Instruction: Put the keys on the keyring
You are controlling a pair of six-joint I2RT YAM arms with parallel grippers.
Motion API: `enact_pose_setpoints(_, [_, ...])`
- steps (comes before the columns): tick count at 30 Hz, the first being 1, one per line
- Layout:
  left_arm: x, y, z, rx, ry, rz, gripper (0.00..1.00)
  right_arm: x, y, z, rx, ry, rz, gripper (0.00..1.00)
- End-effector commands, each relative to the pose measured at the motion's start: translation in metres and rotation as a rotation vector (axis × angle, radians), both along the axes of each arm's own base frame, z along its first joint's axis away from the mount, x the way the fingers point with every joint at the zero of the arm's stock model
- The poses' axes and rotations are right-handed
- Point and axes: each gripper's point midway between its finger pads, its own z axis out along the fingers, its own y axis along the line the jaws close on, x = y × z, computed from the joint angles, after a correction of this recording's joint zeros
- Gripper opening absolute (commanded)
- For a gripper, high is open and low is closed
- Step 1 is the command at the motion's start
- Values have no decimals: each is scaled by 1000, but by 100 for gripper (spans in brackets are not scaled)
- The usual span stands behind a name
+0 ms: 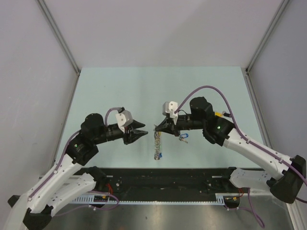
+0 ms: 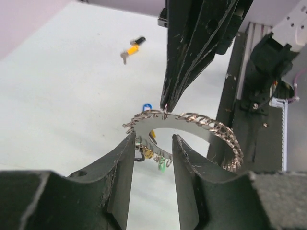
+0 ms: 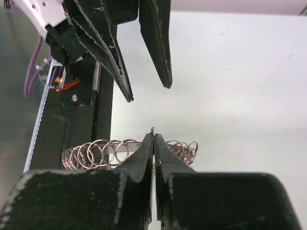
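Observation:
The keyring, a grey metal ring edged with small wire loops, hangs edge-on above the table between both arms. My right gripper is shut on a small loop at its top. In the left wrist view the keyring faces me, with yellow and green keys dangling from its lower left. My left gripper stands open just in front of the ring, gripping nothing. On the table lie a blue key and a yellow key.
The black mounting rail runs along the near table edge just below the hanging ring. Grey walls enclose the pale green table on three sides. The right arm's body lies over the right middle.

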Motion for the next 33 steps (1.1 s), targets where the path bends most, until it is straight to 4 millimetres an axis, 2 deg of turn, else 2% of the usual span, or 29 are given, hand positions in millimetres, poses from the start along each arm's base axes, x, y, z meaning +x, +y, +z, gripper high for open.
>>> enact_pose_setpoints(1, [11, 0, 23, -136, -53, 52, 42, -5, -2, 52, 237, -54, 18, 0])
enact_pose_setpoints(9, [1, -18, 20, -169, -24, -75, 44, -9, -11, 64, 379, -35, 12, 0])
enact_pose_setpoints(20, [-8, -19, 12, -170, -58, -132, 43, -14, -10, 64, 462, 8, 10, 0])
enact_pose_setpoints(33, [-16, -23, 16, -186, -55, -190, 31, -19, 0, 56, 448, 16, 34, 0])
